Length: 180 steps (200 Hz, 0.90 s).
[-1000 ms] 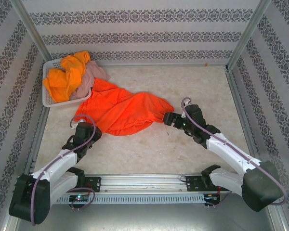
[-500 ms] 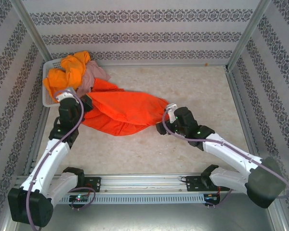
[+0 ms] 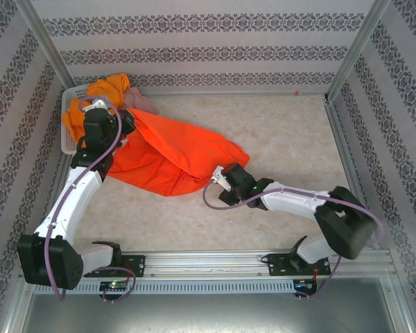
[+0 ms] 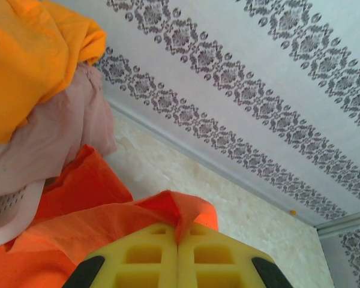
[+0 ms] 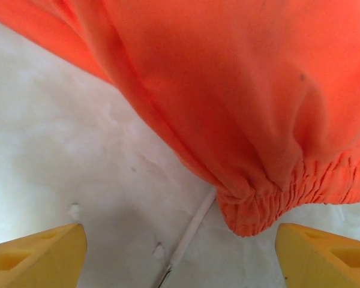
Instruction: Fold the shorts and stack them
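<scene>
Shorts status: bright red-orange cloth shorts (image 3: 173, 156) lie crumpled and unfolded across the pale marbled table (image 3: 284, 132), running on a diagonal from the far-left corner toward the middle. The gathered waistband (image 5: 300, 186) is at the near end, with a white drawstring (image 5: 192, 231) trailing out from under it onto the table. The far end is bunched up against the white plastic mesh basket (image 3: 68, 144). Left claw (image 3: 123, 133) is at that far end, fully closed with a fold of the red-orange fabric pinched between its yellow pads (image 4: 144, 264); the wrist view shows the cloth peaking up right out of the seam of the left claw (image 4: 178, 237). Right claw (image 3: 219, 182) is at the waistband end, jaws spread wide, gripping nothing. From its wrist, the pads of the right claw (image 5: 180, 243) sit either side of the frame with the waistband just ahead and bare table between them. Looks lined up to take that end, not yet on it. Yellow-orange cloth shorts (image 3: 100, 100) and dusty pink cloth shorts (image 3: 140, 103) are heaped in and over the basket, untouched; the pink pair (image 4: 48, 150) is under the yellow-orange pair (image 4: 30, 60). Progress, my read: very early. Nothing folded, no stack started. First pair is partly out and only held at one end. Left to do: get the second grip, flatten, fold, place, then repeat for the other two.
</scene>
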Motion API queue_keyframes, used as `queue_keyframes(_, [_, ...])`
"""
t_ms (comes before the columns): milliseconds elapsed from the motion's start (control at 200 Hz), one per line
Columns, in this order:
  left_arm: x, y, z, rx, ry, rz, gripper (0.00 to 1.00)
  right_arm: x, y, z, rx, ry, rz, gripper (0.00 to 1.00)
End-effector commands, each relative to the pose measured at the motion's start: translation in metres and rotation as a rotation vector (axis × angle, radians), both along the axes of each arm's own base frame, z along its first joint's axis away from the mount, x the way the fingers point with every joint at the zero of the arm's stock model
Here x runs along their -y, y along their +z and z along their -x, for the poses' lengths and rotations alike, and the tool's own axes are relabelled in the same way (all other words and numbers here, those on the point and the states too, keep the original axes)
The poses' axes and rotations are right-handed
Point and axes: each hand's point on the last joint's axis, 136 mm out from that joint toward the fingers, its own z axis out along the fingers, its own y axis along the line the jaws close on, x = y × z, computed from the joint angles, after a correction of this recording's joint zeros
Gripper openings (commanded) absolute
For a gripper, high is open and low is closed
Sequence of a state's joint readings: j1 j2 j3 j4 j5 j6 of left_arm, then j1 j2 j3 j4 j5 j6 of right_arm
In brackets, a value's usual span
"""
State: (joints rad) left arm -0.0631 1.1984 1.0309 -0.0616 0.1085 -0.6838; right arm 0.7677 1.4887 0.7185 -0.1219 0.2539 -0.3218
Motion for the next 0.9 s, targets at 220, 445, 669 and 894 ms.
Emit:
queue_keyframes(220, [-0.006, -0.001, 0.006, 0.014, 0.000, -0.009, 0.00, 0.018, -0.010, -0.049, 0.059, -0.110, 0.119, 0.67])
queue_keyframes(445, [-0.005, -0.007, 0.005, 0.007, -0.004, 0.001, 0.00, 0.010, -0.010, -0.057, 0.061, -0.079, 0.122, 0.25])
queue_keyframes(669, [-0.012, 0.012, 0.012, 0.040, 0.011, -0.019, 0.00, 0.017, 0.040, -0.064, 0.159, -0.109, 0.054, 0.00])
queue_keyframes(894, [-0.020, 0.063, 0.025, 0.119, 0.021, -0.047, 0.00, 0.042, 0.162, -0.061, 0.372, -0.176, -0.148, 0.00])
